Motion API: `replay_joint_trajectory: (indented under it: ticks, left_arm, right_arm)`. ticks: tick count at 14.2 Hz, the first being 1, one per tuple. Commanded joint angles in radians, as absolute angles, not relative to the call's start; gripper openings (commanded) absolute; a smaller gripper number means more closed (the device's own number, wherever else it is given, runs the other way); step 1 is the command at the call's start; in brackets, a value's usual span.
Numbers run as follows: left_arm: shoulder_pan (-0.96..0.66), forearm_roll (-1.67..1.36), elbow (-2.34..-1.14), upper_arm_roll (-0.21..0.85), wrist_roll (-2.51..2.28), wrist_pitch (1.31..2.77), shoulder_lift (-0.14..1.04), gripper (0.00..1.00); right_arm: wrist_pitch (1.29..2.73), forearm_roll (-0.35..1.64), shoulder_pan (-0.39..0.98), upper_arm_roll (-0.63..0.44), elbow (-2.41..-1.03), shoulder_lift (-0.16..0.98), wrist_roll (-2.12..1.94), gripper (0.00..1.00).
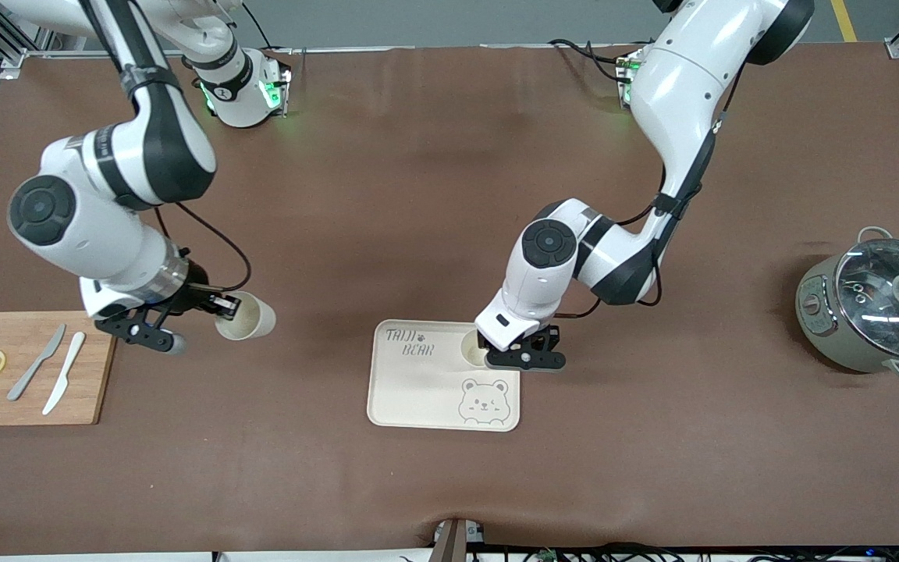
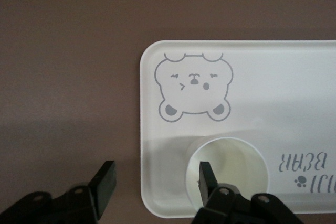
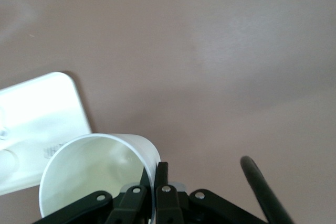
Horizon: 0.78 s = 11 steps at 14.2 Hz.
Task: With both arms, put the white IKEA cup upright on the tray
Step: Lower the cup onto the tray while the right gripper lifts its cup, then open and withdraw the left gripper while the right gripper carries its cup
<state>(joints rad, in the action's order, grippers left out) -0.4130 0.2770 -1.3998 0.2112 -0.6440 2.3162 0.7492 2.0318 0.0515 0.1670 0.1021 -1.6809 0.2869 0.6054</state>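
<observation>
On the flat cream rectangular tray (image 1: 418,394) with its bear-face drawing, one smooth white plastic cup (image 1: 471,349) stood upright at the edge toward the left arm's end. The left gripper (image 1: 527,361) hung low over it with its fingers spread wide, one fingertip above the cup and the other outside the tray, gripping nothing.

A second white cup (image 1: 250,318) was tilted in the air beside the wooden cutting board (image 1: 28,375), its thin wall pinched at the rim by the right gripper (image 1: 223,308).

Such a cup looked light, stiff and slick. A rim pinch, one finger inside and one outside, seemed the sound hold. Being so light, it could probably tip when set down or let go.
</observation>
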Motion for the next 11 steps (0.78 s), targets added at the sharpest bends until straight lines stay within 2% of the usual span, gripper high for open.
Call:
replay_joint_trajectory:
  ticks: [1, 2, 3, 5, 6, 9, 11]
  left_arm:
    - [-0.367, 0.299, -1.482, 0.219, -0.566, 2.278, 0.657, 0.73]
    - [-0.342, 0.292, -1.506, 0.222, -0.536, 2.278, 0.629, 0.76]
    - [-0.324, 0.29, -1.525, 0.224, -0.513, 2.278, 0.608, 0.86]
    - [-0.305, 0.288, -1.549, 0.224, -0.506, 2.278, 0.574, 0.93]
    - [-0.295, 0.288, -1.561, 0.224, -0.505, 2.278, 0.562, 1.0]
    - [-0.258, 0.287, -1.601, 0.225, -0.483, 2.278, 0.52, 1.0]
    - [-0.185, 0.258, -1.615, 0.262, -0.402, 2.278, 0.502, 1.0]
  right_arm:
    - [2.086, 0.063, 0.222, 0.094, -1.64, 0.325, 0.737, 0.0]
    - [2.123, 0.06, 0.245, 0.092, -1.64, 0.334, 0.785, 0.0]
    - [2.159, 0.046, 0.267, 0.092, -1.64, 0.345, 0.839, 0.0]
    - [2.235, 0.026, 0.308, 0.089, -1.64, 0.367, 0.938, 0.0]
    - [2.247, -0.004, 0.32, 0.089, -1.638, 0.379, 0.971, 0.0]
    - [2.252, -0.102, 0.366, 0.089, -1.589, 0.437, 1.113, 0.0]
    - [2.252, -0.144, 0.399, 0.089, -1.559, 0.48, 1.181, 0.0]
